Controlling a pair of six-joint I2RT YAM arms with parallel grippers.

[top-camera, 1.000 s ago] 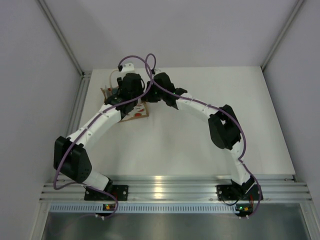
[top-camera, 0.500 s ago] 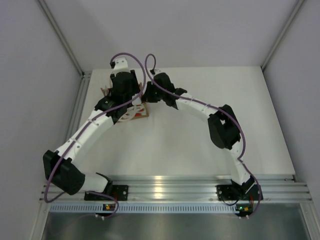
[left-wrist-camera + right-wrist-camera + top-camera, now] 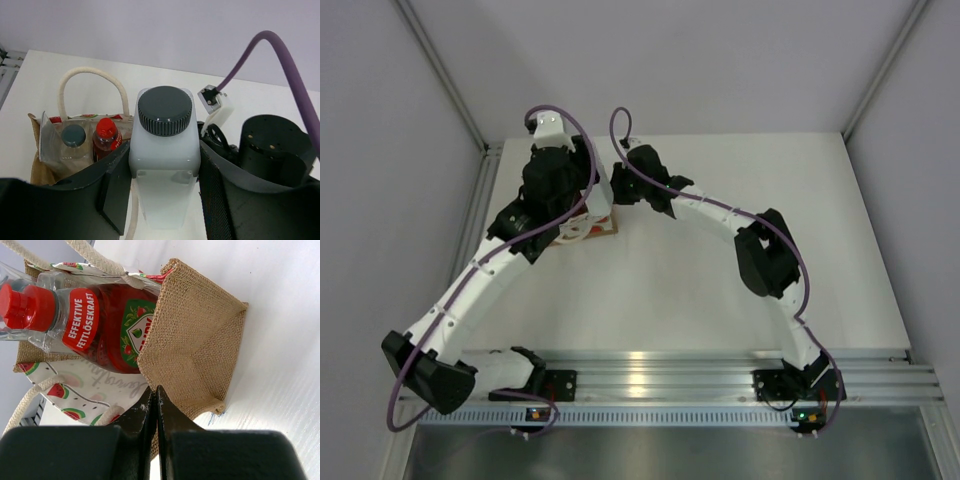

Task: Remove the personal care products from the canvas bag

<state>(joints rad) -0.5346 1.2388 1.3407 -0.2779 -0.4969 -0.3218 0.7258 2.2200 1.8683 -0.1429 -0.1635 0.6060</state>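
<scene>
On your left, the left gripper (image 3: 165, 197) stands partly open, its two dark fingers (image 3: 114, 192) pressed on either side of a white squarish plastic bottle with a dark grey ribbed round cap (image 3: 165, 165), which it holds upright and out of the bag. At eight o'clock from that bottle you see the small tan burlap bag with watermelon-patterned sides and white rope handles (image 3: 36, 167). Inside it stands a second dark-capped bottle in clear wrapping (image 3: 73, 136), with a red bottle with a red cap (image 3: 106, 139) just beside it at its three o'clock. From above, the bag sits on the white table (image 3: 720, 300) toward eleven o'clock, mostly hidden under both wrists. On your right, the right gripper (image 3: 154, 392) is closed tight, its tips at the bag's burlap rim, at four to five o'clock from the red bottle; you cannot tell whether any fabric is pinched between them
</scene>
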